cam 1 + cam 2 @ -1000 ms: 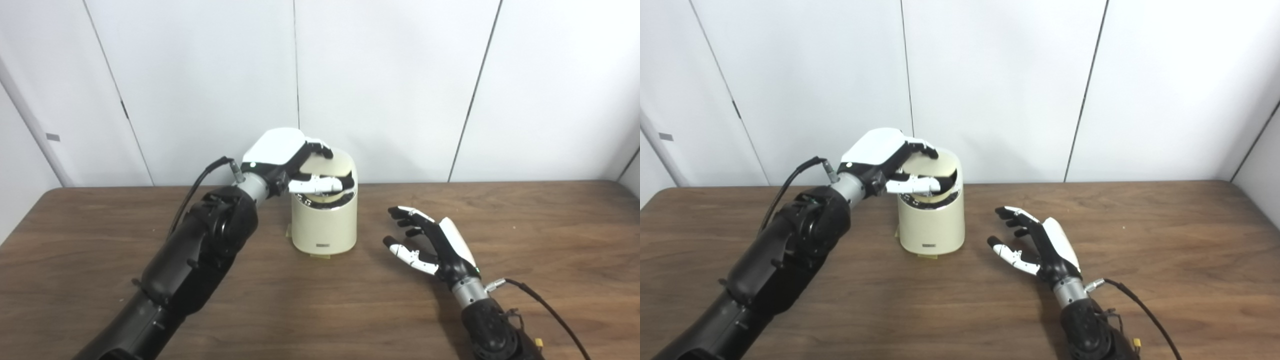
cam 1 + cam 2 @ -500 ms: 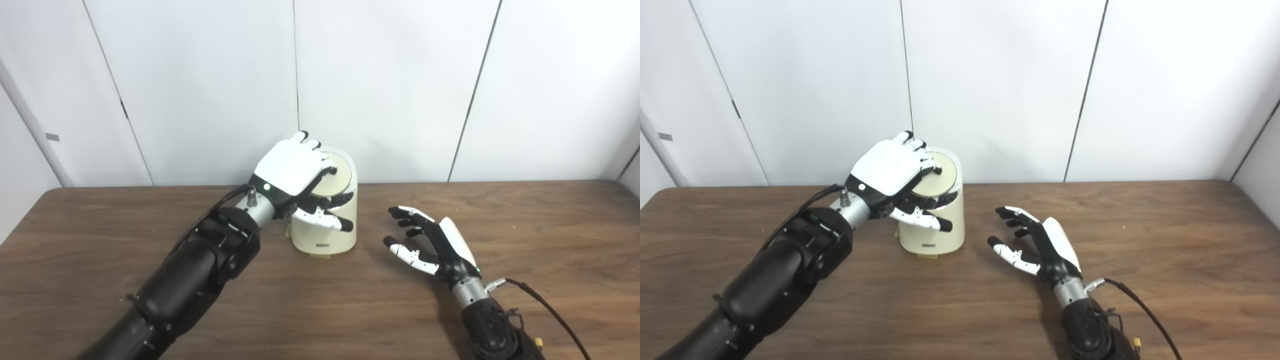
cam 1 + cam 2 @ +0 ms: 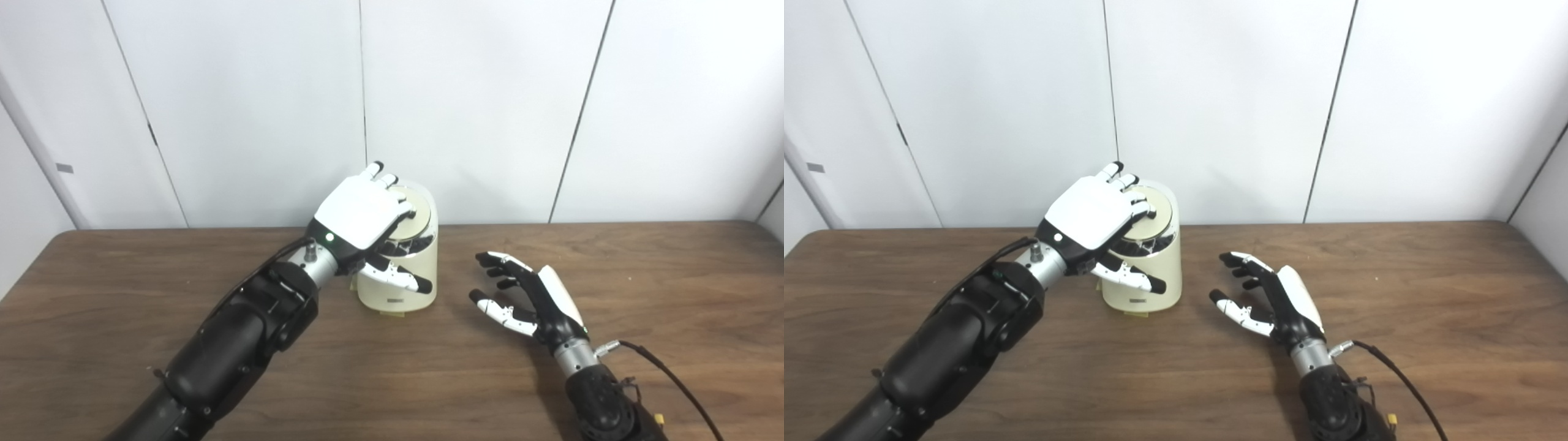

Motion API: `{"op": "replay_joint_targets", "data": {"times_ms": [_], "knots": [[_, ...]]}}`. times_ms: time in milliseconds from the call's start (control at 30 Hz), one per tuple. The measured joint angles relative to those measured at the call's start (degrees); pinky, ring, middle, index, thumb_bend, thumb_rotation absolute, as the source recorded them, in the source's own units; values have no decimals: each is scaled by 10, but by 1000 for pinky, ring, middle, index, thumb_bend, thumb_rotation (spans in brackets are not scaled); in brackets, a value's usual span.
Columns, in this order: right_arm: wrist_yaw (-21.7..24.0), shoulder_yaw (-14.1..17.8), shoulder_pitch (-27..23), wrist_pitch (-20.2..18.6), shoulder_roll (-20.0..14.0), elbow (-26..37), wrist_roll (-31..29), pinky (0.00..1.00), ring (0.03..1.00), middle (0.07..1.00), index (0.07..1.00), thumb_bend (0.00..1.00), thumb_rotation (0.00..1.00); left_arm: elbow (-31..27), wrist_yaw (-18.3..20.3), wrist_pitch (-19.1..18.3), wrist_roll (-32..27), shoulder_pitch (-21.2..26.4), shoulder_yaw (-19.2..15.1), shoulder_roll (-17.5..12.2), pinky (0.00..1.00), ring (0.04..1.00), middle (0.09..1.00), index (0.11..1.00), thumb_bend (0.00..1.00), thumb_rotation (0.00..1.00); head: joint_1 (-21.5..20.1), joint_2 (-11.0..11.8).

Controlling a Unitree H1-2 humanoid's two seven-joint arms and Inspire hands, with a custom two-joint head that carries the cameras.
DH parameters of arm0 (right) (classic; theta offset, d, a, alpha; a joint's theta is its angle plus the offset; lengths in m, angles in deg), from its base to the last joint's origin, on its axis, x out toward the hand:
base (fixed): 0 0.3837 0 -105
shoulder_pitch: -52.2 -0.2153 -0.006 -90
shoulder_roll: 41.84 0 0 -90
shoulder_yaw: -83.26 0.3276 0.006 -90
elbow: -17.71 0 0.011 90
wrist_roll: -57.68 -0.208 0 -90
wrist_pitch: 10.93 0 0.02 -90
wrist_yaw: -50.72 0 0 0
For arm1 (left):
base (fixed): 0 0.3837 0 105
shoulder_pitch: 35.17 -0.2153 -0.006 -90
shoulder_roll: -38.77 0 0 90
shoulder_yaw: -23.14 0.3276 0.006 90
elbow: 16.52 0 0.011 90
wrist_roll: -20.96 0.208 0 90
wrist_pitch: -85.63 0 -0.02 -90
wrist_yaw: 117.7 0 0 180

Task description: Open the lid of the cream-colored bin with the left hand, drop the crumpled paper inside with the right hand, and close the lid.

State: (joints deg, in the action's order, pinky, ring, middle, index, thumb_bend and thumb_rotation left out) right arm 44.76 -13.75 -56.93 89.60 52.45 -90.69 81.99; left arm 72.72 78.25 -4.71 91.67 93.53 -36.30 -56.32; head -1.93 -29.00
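**Left hand flat on the bin lid, right hand idle**

From where I stand, the left hand [image 3: 362, 211] lies palm-down over the lid [image 3: 1150, 214] of the cream-colored bin [image 3: 404, 278], fingers spread and grasping nothing, thumb hanging in front of the bin's wall. The bin stands upright directly beneath that hand, on the tabletop [image 3: 392, 380]. It looks like light, stiff plastic with a smooth, probably slippery shell, so I'd guess a hard sideways shove could slide or tip it; pressure straight down on the lid is the safer contact, and the lid's front edge the place to lift from. A dark gap with a shiny rim shows under the lid's front, so it may not be fully seated.

Further right, well apart from the bin, the right hand [image 3: 1268, 303] hovers released, fingers curled loosely, holding nothing. No crumpled paper is visible; I'd judge it is already inside.

The right eye view shows more of the lid's top past the fingers; the left eye view shows the thumb crossing the bin's front more clearly.
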Motion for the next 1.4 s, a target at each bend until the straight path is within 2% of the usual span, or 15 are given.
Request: {"op": "replay_joint_targets", "data": {"times_ms": [533, 633, 700, 867, 1033, 1167, 1400], "knots": [[0, 0, 0, -1, 0, 0, -2, 678, 767, 795, 784, 232, 431, -25, 18, 1, 24, -18, -11, 9, 1000, 862, 751, 737, 847, 1000, 1, -3], [1, 0, 0, -3, 0, 0, -3, 673, 764, 793, 782, 236, 402, -34, 43, 1, 24, -18, -11, 9, 1000, 858, 764, 735, 922, 971, 1, -4], [1, 0, 0, -6, 1, 1, -3, 677, 767, 795, 784, 238, 419, -36, 66, 1, 24, -15, -11, 9, 1000, 843, 756, 724, 963, 955, -2, -5], [10, 0, 1, -18, 0, 15, -3, 686, 775, 801, 790, 241, 429, -31, 85, 2, 11, -10, -13, 10, 1000, 819, 738, 697, 989, 955, -3, -13], [19, 0, 2, -25, 0, 30, -5, 688, 776, 801, 792, 245, 436, -11, 68, 3, -29, -10, -27, 14, 1000, 799, 717, 683, 977, 959, -2, -16], [22, 0, 3, -24, 0, 30, -8, 699, 784, 805, 794, 253, 447, 6, 58, 5, -60, -8, -34, 17, 963, 789, 712, 688, 977, 978, -4, -19], [28, 0, 4, -24, 0, 37, -13, 696, 784, 806, 794, 255, 431, 42, -3, 26, -100, -10, -42, 16, 999, 770, 687, 659, 951, 948, -2, -17]]}}
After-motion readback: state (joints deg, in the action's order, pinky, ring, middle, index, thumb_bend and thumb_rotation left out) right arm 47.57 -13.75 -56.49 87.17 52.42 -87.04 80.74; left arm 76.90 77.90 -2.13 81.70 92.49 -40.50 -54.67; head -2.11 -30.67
